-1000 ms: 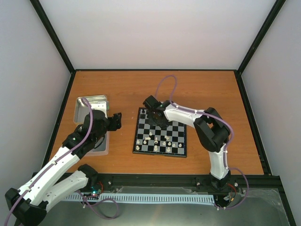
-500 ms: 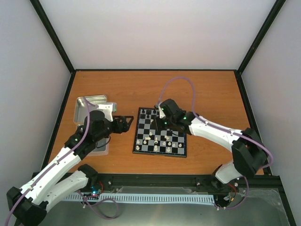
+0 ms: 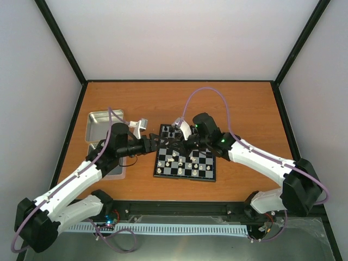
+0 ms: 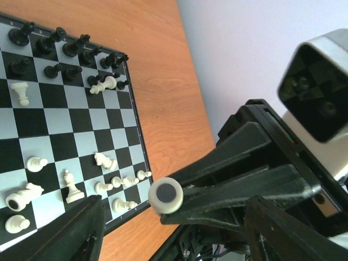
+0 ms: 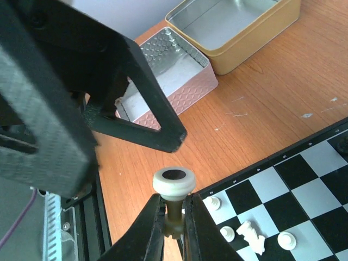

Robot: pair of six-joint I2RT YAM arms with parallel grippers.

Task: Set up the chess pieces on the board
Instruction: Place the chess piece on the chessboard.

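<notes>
Here, two robot arms meet at the left edge of one small board (image 3: 205, 163).
The right gripper (image 5: 173, 204) is clamped on the stem of one cream piece (image 5: 174, 182), whose round base faces the left gripper (image 3: 154, 143). That gripper hangs close by with its fingers spread wide and grips nothing. Black pieces (image 4: 51, 39) crowd the far rows. Cream pieces (image 4: 37, 163) lie scattered nearer, too many to count surely. One gold tin (image 5: 261, 38) and one pink tin (image 5: 187, 89) sit left. The border digits are too small to read. The wood table (image 3: 239, 103) runs wide beyond the far and right edges.
</notes>
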